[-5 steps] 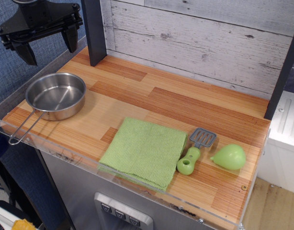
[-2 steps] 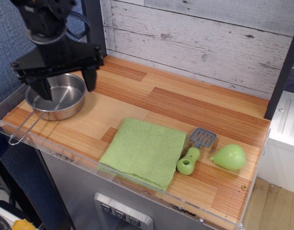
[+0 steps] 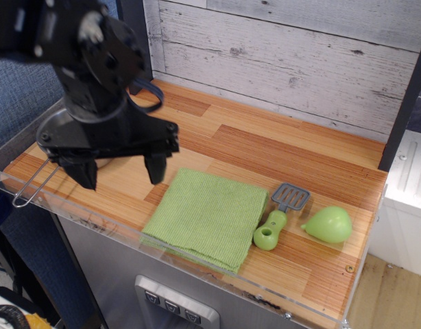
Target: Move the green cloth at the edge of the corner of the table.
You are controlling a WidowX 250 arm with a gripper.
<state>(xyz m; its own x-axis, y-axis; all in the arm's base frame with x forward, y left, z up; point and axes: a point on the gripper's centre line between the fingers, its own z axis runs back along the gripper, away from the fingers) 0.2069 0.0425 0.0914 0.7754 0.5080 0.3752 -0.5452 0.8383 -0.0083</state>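
Near the front rim of the striped orange-brown wood-plank table [image 3: 265, 147], the light-green folded knit cloth [image 3: 209, 216] lies flat, its near edge against the clear acrylic lip. Black gripper [image 3: 118, 173] hangs just left of it, fingers spread apart, gripping nothing. Right of the cloth: green-handled grey spatula [image 3: 279, 216], touching or nearly so, then glossy green pear-shaped toy [image 3: 328, 224].

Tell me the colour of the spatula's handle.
The spatula's handle is green, its head grey; it shows clearly in the observation.image view.
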